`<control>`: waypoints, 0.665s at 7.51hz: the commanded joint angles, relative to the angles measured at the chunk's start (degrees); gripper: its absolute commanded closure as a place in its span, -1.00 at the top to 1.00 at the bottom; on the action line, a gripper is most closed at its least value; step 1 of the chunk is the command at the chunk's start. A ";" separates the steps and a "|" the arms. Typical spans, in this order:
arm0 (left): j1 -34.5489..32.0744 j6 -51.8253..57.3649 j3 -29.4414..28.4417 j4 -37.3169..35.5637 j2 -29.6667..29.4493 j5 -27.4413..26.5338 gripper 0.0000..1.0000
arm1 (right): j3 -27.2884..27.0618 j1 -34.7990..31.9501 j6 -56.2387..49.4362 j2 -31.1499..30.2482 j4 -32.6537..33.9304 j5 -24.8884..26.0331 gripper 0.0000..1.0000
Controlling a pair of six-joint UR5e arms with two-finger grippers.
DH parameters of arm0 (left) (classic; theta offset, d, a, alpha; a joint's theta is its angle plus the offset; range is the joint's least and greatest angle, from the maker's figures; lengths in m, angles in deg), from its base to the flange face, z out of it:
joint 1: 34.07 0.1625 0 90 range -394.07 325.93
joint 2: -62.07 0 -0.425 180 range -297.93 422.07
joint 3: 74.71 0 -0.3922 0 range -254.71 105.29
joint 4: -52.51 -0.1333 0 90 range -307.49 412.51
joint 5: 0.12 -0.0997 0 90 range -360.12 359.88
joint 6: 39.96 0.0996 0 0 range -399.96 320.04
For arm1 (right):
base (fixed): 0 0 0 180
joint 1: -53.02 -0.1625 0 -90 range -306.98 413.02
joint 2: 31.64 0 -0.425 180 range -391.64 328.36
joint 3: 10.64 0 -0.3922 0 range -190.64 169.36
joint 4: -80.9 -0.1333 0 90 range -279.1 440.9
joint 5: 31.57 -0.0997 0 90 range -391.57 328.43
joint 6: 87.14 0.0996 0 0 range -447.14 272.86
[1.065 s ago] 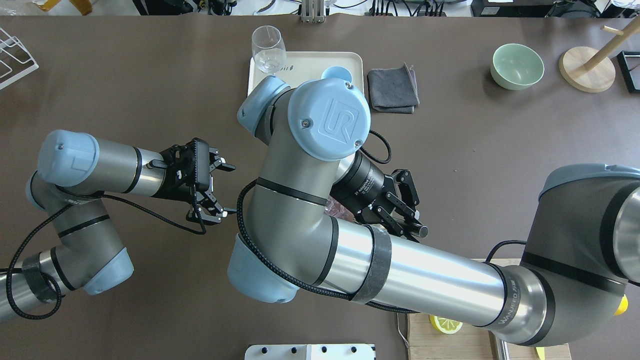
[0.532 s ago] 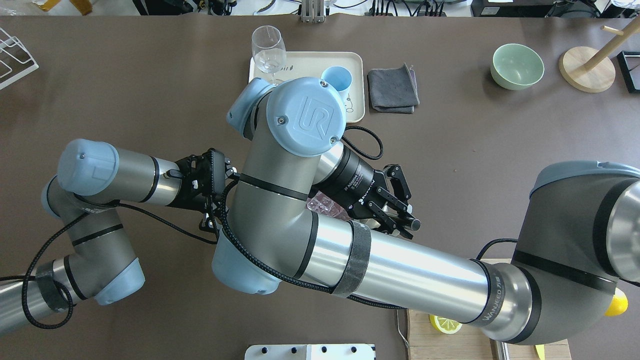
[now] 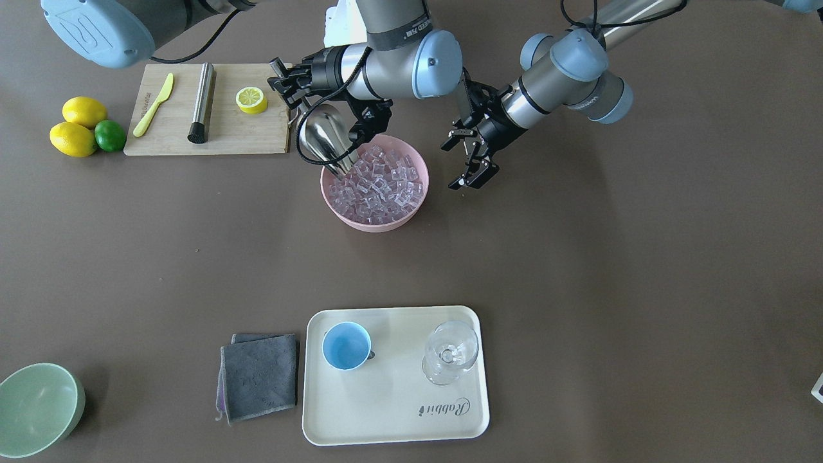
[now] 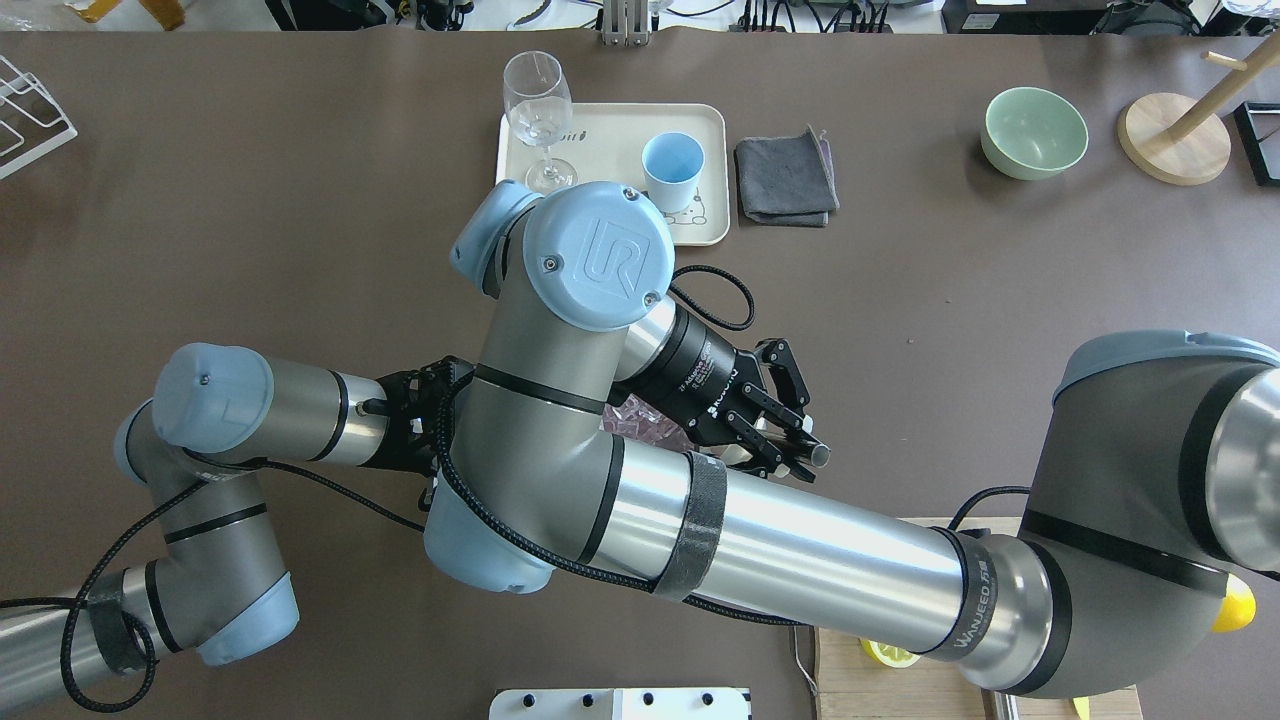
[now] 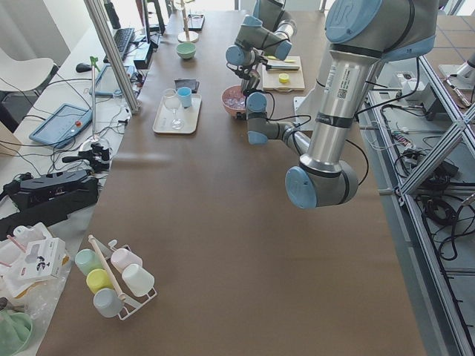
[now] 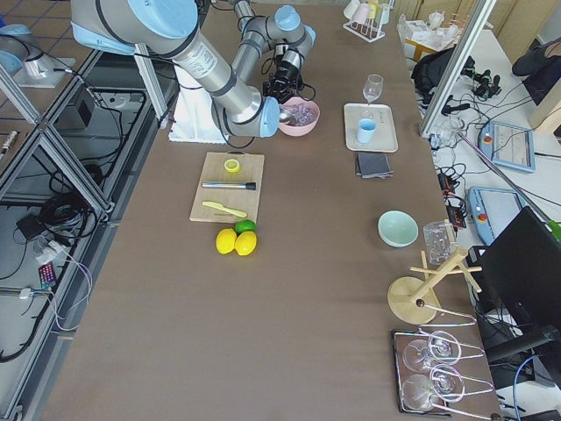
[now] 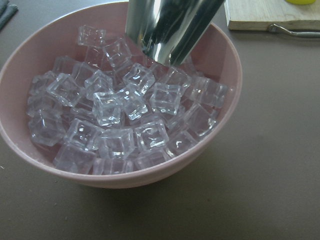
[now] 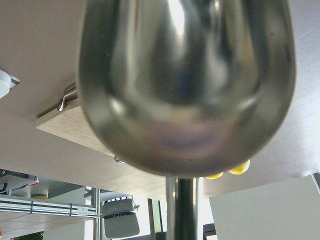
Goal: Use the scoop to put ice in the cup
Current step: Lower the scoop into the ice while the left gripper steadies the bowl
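Note:
My right gripper is shut on the thin handle of the shiny steel scoop. The scoop slants down with its front edge among the ice at the robot-side rim of the pink bowl. In the left wrist view the scoop touches the clear cubes at the bowl's far side. It fills the right wrist view. My left gripper is open and empty just beside the bowl. The light blue cup stands empty on the cream tray.
A stemmed glass stands on the tray beside the cup. A grey cloth lies next to the tray. A wooden board holds a lemon half, a knife and a steel cylinder. Lemons and a green bowl sit further off.
The left arm has drawn back toward the robot's side. The left gripper has moved in close beside the pink bowl. The right gripper has carried the scoop lower over the ice.

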 commanded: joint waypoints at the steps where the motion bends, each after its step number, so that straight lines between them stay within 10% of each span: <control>1: 0.30 0.01 0.10 0.93 0.09 -0.07 0.97 | 1.06 0.42 0.35 -0.39 -2.45 0.12 -1.00; 5: 0.22 -6.47 -3.68 6.39 -0.17 -0.24 0.97 | 1.33 0.77 0.61 -1.61 -7.27 0.47 -1.00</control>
